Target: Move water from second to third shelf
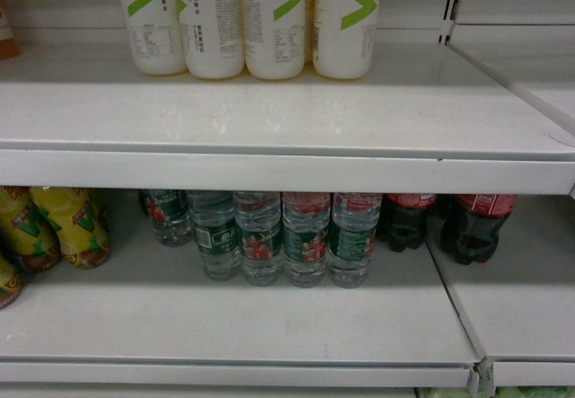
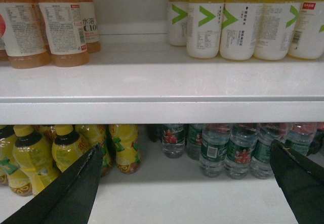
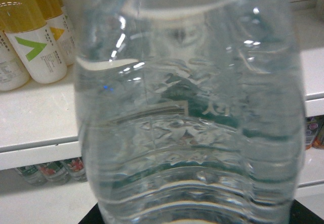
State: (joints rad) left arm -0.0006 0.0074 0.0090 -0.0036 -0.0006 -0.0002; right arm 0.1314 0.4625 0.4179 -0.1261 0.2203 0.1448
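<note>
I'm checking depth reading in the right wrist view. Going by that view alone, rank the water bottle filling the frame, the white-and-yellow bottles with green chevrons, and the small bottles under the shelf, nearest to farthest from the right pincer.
1. Water bottle: fills the frame, right at the camera.
2. Chevron bottles: upper left, on the shelf.
3. Small bottles: lower left, under that shelf.

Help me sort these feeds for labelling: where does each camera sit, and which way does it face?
Head: on the robot, facing the shelves slightly downward; no robot parts show.
Left wrist: on the left arm, facing the shelves; the left gripper shows its dark fingers, spread.
Right wrist: on the right arm, filled by a close water bottle; gripper barely visible.
All three share the yellow-green bottles.
</note>
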